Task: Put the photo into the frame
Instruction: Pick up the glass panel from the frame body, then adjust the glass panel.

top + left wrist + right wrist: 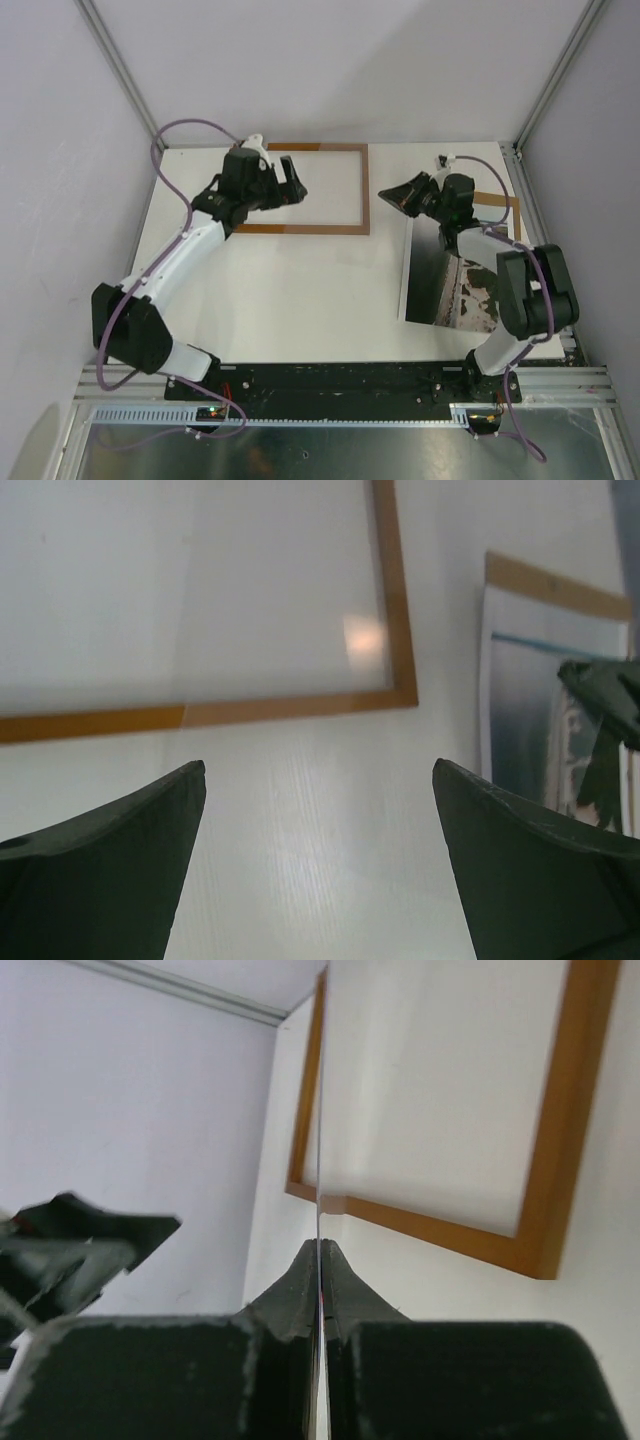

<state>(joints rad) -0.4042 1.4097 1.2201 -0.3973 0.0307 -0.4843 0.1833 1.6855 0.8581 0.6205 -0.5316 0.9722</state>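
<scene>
Here, the top view gives the whole layout. The frame [320,229] lies flat at 12 o'clock on the white table [300,300], and the table shows through its opening. The left gripper [292,184] hangs over the frame's 9 o'clock end, its arm stretched forward from the base at 7 o'clock. The photo [436,285] is at 3 o'clock, near the frame's right rail but apart from it. The right gripper [392,196] is at the photo's far corner, its arm folded above the print. A brown board [505,203] shows at 2 o'clock. Bare table lies between the frame and the near edge.

Only the left wrist view shows its fingers [110,870] spread wide with nothing between them, above the frame's near right corner.

Only the right wrist view shows the grip. Both fingers press together on a clear sheet's thin edge, seen edge-on, with the frame beyond at 1 o'clock.
</scene>
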